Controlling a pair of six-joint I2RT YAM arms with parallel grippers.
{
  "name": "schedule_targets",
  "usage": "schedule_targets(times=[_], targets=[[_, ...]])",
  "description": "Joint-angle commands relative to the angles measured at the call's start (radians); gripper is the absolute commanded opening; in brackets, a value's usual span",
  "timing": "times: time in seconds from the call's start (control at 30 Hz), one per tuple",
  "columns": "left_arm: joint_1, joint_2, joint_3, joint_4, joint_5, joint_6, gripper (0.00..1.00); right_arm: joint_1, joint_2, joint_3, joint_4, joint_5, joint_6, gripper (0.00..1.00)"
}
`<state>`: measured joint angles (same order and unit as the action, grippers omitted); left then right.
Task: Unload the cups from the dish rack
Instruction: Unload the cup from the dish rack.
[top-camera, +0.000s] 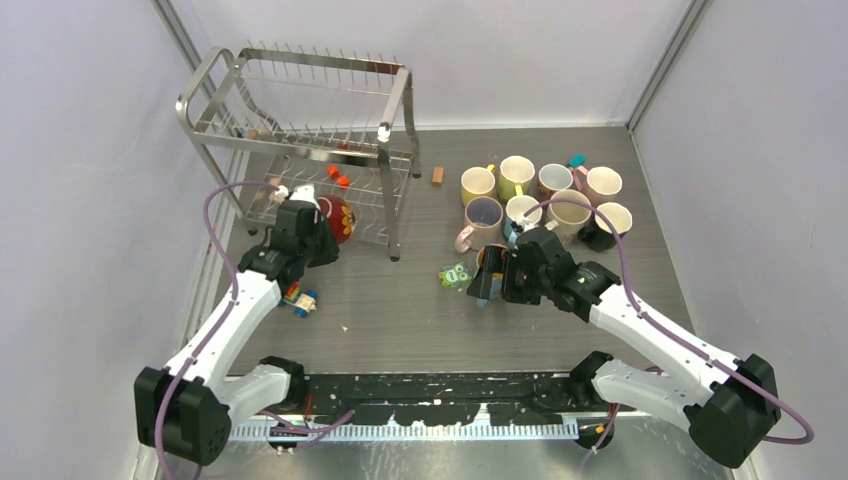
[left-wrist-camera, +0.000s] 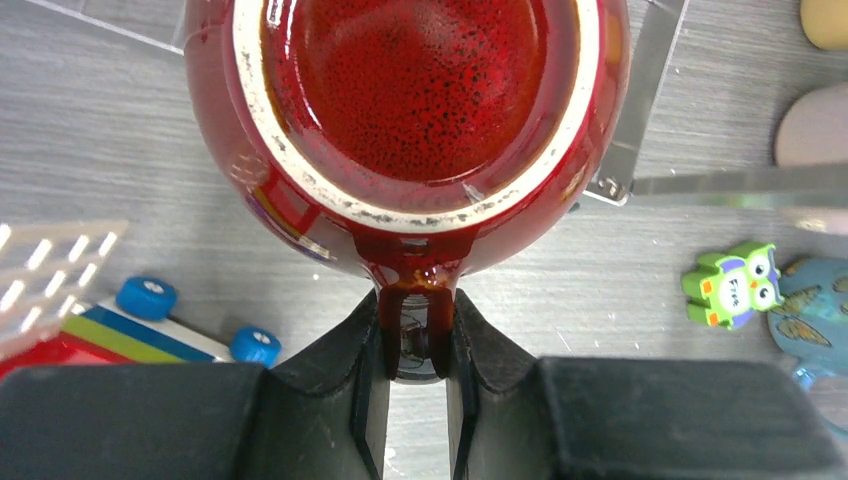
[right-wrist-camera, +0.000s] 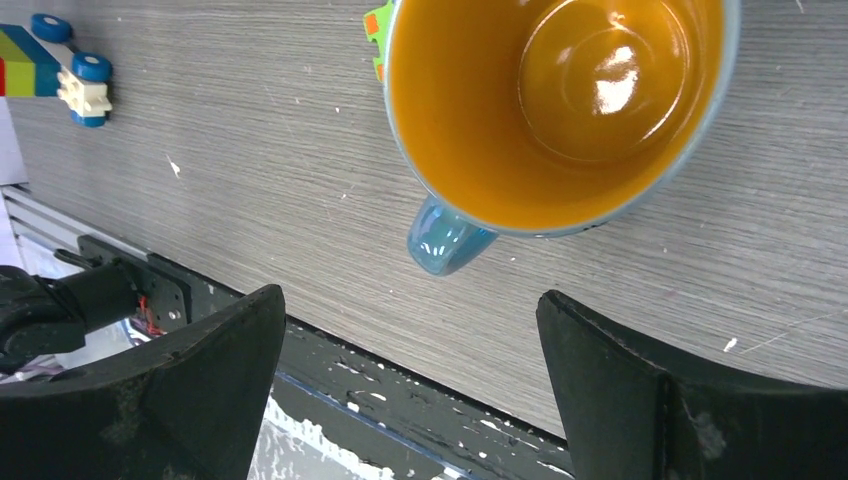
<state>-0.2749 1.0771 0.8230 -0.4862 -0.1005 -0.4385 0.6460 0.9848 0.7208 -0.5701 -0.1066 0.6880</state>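
The steel dish rack (top-camera: 300, 120) stands at the back left. My left gripper (top-camera: 318, 228) is shut on the handle of a glossy dark red mug (top-camera: 338, 218), held at the rack's near right corner. In the left wrist view both fingers clamp the handle (left-wrist-camera: 415, 335) and the red mug (left-wrist-camera: 410, 110) fills the top. My right gripper (top-camera: 492, 280) is open over a blue mug with an orange inside (right-wrist-camera: 560, 100). The blue mug's handle (right-wrist-camera: 445, 240) points towards the wide gap in my right gripper (right-wrist-camera: 408, 300), untouched. Several pastel mugs (top-camera: 540, 195) stand clustered at the back right.
A green owl toy (top-camera: 455, 274) lies left of the right gripper. A toy car (top-camera: 300, 298) lies beside the left arm. Small orange pieces (top-camera: 340, 176) sit on the rack's lower tier. A wooden block (top-camera: 438, 176) and a teal block (top-camera: 577, 160) lie near the mugs.
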Motion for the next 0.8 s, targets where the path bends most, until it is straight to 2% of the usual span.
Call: schedule_targets(times=[0.0, 0.4, 0.77], targets=[[-0.047, -0.111, -0.011, -0.003, -0.029, -0.087, 0.0, 0.002, 0.001, 0.053, 0.07, -0.015, 0.04, 1.0], [-0.168, -0.254, -0.081, -0.094, 0.059, -0.243, 0.0, 0.019, 0.008, 0.091, 0.165, -0.026, 0.139, 1.0], [-0.427, -0.267, -0.082, -0.037, 0.081, -0.444, 0.0, 0.048, 0.052, 0.082, 0.313, -0.077, 0.242, 1.0]])
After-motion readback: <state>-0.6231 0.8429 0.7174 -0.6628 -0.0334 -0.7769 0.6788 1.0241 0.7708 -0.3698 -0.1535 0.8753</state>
